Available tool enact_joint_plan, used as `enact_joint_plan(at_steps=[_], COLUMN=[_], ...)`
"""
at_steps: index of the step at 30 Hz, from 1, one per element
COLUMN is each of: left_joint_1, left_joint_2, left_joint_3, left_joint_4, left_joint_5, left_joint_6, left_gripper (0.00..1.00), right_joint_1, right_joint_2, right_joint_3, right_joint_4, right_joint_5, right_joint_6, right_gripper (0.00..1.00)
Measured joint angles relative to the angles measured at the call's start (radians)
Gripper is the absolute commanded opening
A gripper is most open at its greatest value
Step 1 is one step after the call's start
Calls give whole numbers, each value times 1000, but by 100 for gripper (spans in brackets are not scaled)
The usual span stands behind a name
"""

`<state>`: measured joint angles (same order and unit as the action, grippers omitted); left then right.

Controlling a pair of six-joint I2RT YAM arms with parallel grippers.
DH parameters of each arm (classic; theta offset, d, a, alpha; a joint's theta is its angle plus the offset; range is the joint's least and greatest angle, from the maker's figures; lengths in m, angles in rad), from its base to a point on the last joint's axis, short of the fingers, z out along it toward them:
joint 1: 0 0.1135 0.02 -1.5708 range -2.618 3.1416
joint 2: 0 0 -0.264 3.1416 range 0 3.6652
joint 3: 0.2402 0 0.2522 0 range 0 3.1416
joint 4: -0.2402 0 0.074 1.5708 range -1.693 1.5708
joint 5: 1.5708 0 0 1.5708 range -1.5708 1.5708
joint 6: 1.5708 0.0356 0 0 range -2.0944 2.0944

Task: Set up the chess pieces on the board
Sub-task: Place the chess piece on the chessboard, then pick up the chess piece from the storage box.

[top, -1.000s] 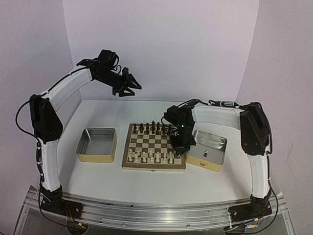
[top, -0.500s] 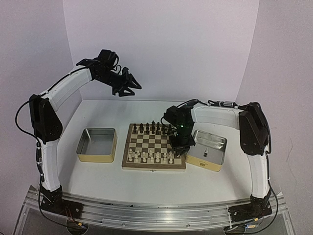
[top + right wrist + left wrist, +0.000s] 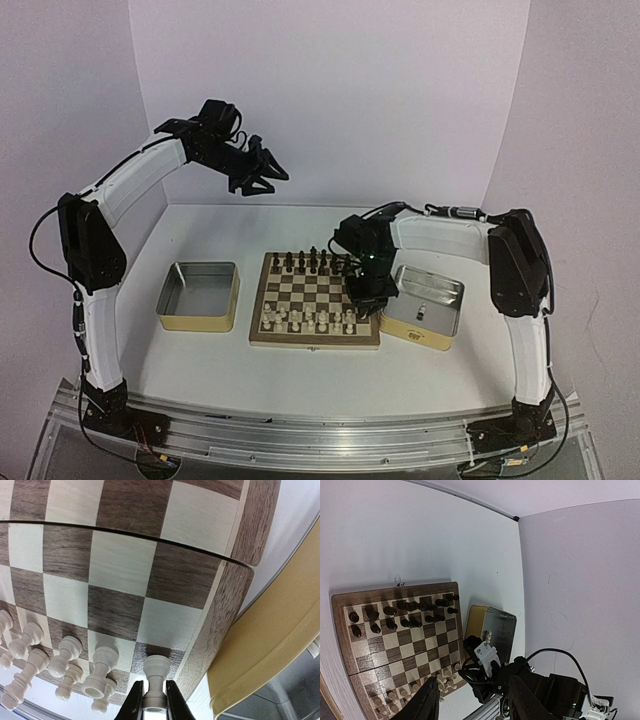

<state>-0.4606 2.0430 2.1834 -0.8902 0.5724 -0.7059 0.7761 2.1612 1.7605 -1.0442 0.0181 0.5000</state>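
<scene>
The wooden board (image 3: 315, 343) lies mid-table, with cream chess pieces (image 3: 310, 318) along its near rows and dark ones (image 3: 310, 261) along the far rows. My right gripper (image 3: 365, 305) hangs low over the board's near right corner. In the right wrist view, the right gripper (image 3: 154, 700) is shut on the head of a cream piece (image 3: 156, 670). That piece stands upright on the dark right-edge square of the board's second row from the near side, beside other cream pieces (image 3: 65, 655). My left gripper (image 3: 262, 183) is raised high at the back left; in its own view it (image 3: 472, 690) stands open and empty.
A metal tin (image 3: 195, 322) sits left of the board. Another tin (image 3: 440, 340) touches the board's right side, close to my right gripper, and holds one cream piece (image 3: 421, 312). Its yellowish wall (image 3: 265, 645) shows right beside the corner square.
The right wrist has shifted very slightly over the board's near right corner. The left arm has stayed still.
</scene>
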Motion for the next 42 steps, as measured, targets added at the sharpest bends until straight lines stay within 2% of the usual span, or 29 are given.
enact_joint_plan(at_steps=[12,17,26,33,38,42], left_joint_1=[0,0,0,0,0,-2], left_joint_2=[0,0,0,0,0,-1], left_joint_3=[0,0,0,0,-1,-28], left_joint_4=[0,0,0,0,3,31], left_joint_5=[0,0,0,0,1,3], left_joint_6=[1,1,1,0,-1,-4], left_gripper=[46,46,46,46,46,46], right_joint_1=[0,0,0,0,-12,-98], right_joint_2=[12,16,16,10,-72,-251], right_joint_3=[27,32,60,100,103,-37], right_joint_4=[-1,-4,-9,-38,-44,0], right_joint_5=[0,0,7,75,180,222], right_joint_6=[-2,-4,-5,-8,4,61], right_gripper=[23,34,36,45,45,42])
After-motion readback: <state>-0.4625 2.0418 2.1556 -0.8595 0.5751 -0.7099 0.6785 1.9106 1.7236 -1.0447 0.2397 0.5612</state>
